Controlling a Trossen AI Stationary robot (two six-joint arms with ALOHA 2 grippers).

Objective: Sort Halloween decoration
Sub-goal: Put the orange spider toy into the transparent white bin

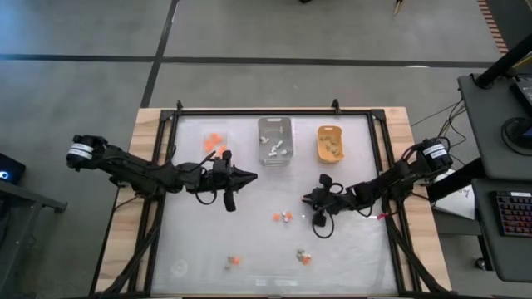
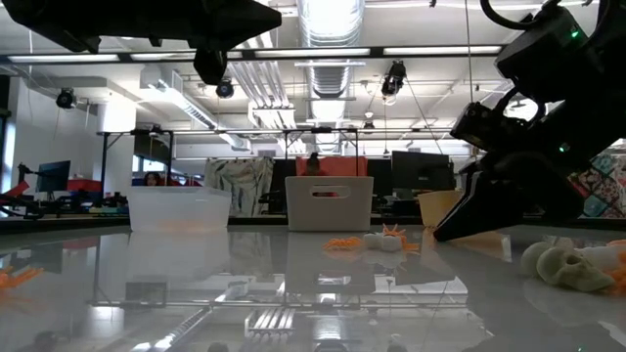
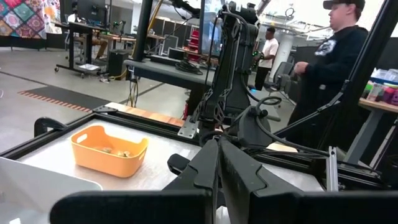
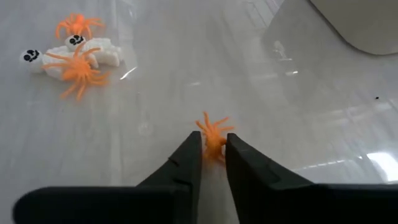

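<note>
Pinching an orange spider (image 4: 213,132) between its fingertips, the right gripper (image 4: 213,144) sits low on the table (image 1: 249,216), jaws drawn narrow around the toy — only the rear of the body looks caught, legs sticking out ahead of the tips. That shallow bite is the main risk: judging from the wrist view, a lift could leave the spider behind or let it flick free, since the soft legs give little to hold.

The fingertips look to be touching or nearly touching the glossy top, so a scrape or a sideways drag is possible if the arm moves before rising.

Close by lies a small heap — two more spiders (image 4: 78,68) tangled over white ghosts (image 4: 102,51). A dropped spider landing there would be harder to pick singly.

Sorting error is the other hazard. Three trays stand at the far edge: a clear tray (image 1: 214,141) with orange bits in it, a grey tray (image 1: 274,139) with pale pieces, and an orange tray (image 1: 330,143) with tan ones. The spider likely belongs in the clear one, which is the farthest from the right arm and near the left gripper (image 1: 241,176), so a long carry with a weak grip and a possible crowding of arms.

The left gripper hovers mid-table, jaws fully closed, empty. More trinkets (image 1: 306,256) wait near the front edge.
</note>
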